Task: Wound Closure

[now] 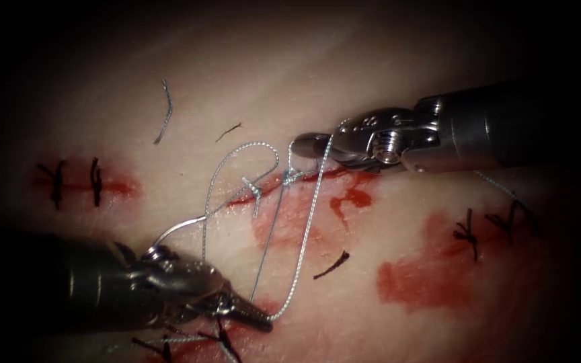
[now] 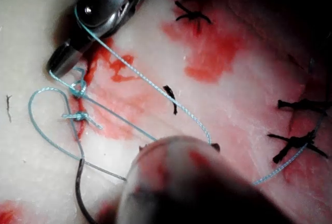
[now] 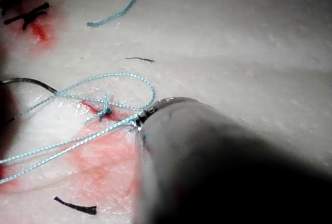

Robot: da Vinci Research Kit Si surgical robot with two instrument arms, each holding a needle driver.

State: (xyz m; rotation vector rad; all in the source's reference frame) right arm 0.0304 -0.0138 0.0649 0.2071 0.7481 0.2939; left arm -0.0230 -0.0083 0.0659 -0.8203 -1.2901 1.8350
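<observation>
Pale, glistening tissue lies under you, smeared with red fluid around the cut. Your left tool pinches the twisted blue thread; your right tool grips thread by the knot. The thin curved needle lies free left of the cut.

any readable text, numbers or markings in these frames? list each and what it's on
Stamped marks on the wrist of the right tool, behind its jaws, in the endoscope view: possibly two characters, too small to read.
Stamped marks on the same tool's wrist in the left wrist view: too blurred to read.
Nothing written on the left tool, the tissue, the thread or the needle.
</observation>
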